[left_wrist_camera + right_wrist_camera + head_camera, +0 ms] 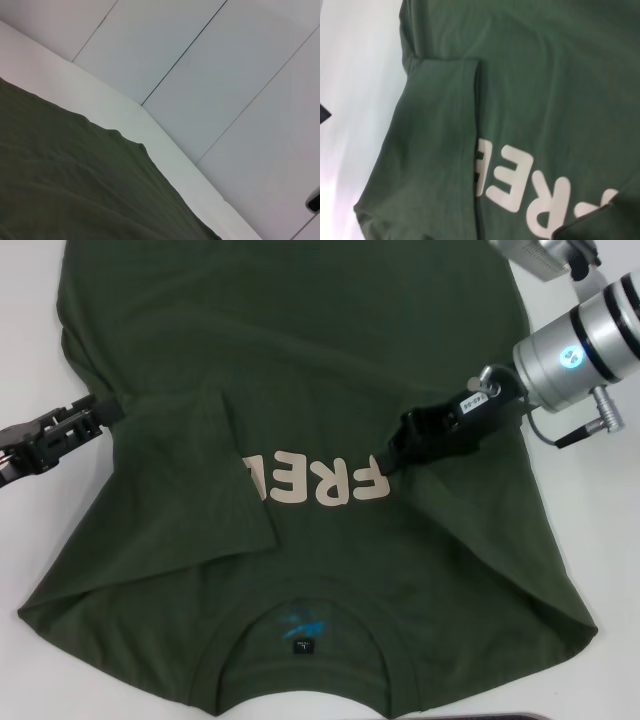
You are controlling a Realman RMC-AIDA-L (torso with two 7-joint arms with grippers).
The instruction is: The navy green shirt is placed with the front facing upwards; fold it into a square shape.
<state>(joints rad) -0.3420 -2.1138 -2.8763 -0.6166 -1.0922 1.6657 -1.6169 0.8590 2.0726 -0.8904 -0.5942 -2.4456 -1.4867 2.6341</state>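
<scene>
The navy green shirt [300, 360] lies front up on the white table [25, 300], its collar and neck label [300, 628] toward me. One sleeve flap [200, 490] is folded inward over the end of the cream letters [320, 485]. My right gripper [388, 458] is over the chest, shut on a fold of the shirt's other side that it holds against the first letter. My left gripper [105, 412] sits low at the shirt's left edge. The right wrist view shows the shirt [545, 75] with the folded flap [440, 150] and the letters [520, 192].
White table surface shows on both sides of the shirt. The left wrist view shows the shirt's fabric [60, 175], the table's far edge [100, 95] and a pale panelled wall [225, 75] behind it. A dark edge [500, 717] lies at the near table border.
</scene>
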